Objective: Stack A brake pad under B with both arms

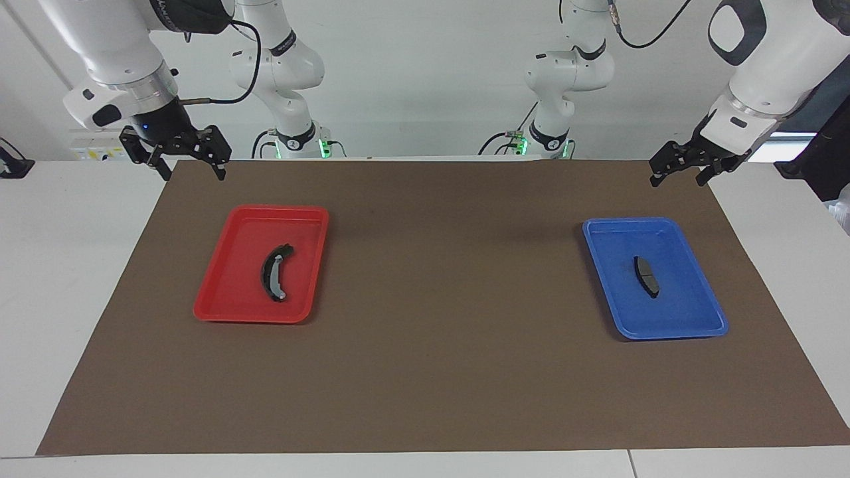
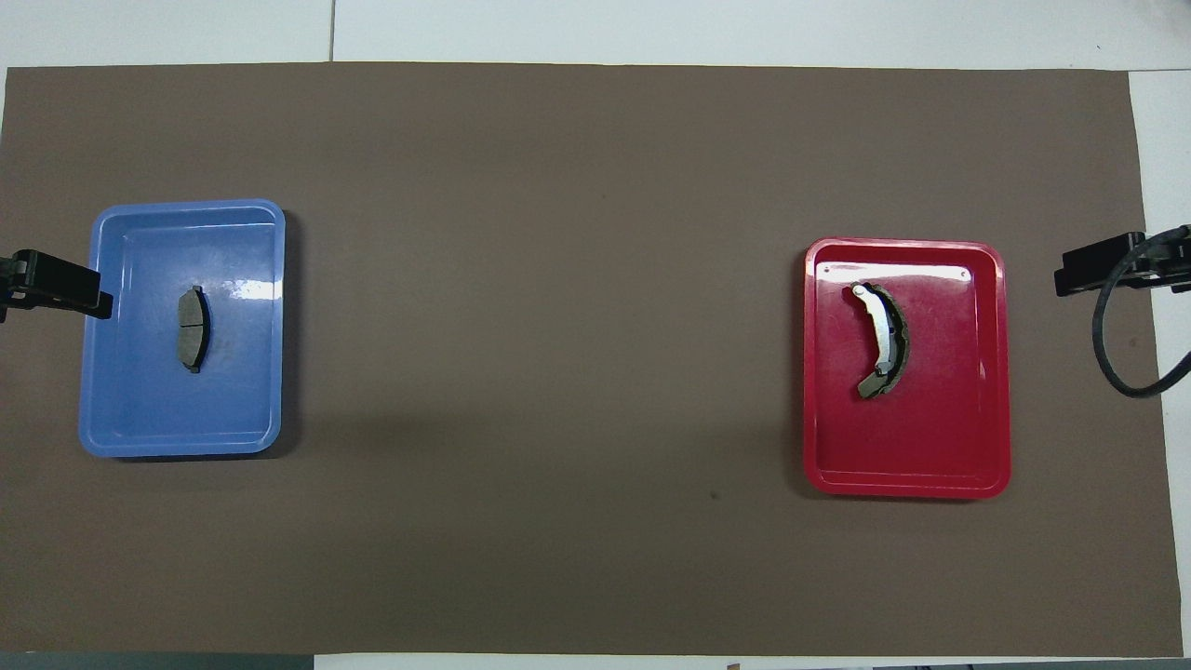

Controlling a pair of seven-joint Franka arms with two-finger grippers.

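The A brake pad (image 1: 645, 276) (image 2: 193, 328), short and dark grey, lies flat in a blue tray (image 1: 690, 318) (image 2: 140, 409) toward the left arm's end of the table. B (image 1: 275, 272) (image 2: 881, 341), the long curved pad with a pale tip, lies in a red tray (image 1: 226, 299) (image 2: 949, 447) toward the right arm's end. My left gripper (image 1: 677, 179) (image 2: 56, 284) hangs open in the air by the mat's edge at its own end, holding nothing. My right gripper (image 1: 191, 174) (image 2: 1103, 265) hangs open over the mat's edge at the other end, also holding nothing.
A brown mat (image 1: 451, 279) (image 2: 558, 326) covers most of the white table and carries both trays. A wide stretch of bare mat lies between the trays. A black cable (image 2: 1117, 344) loops down beside the right gripper.
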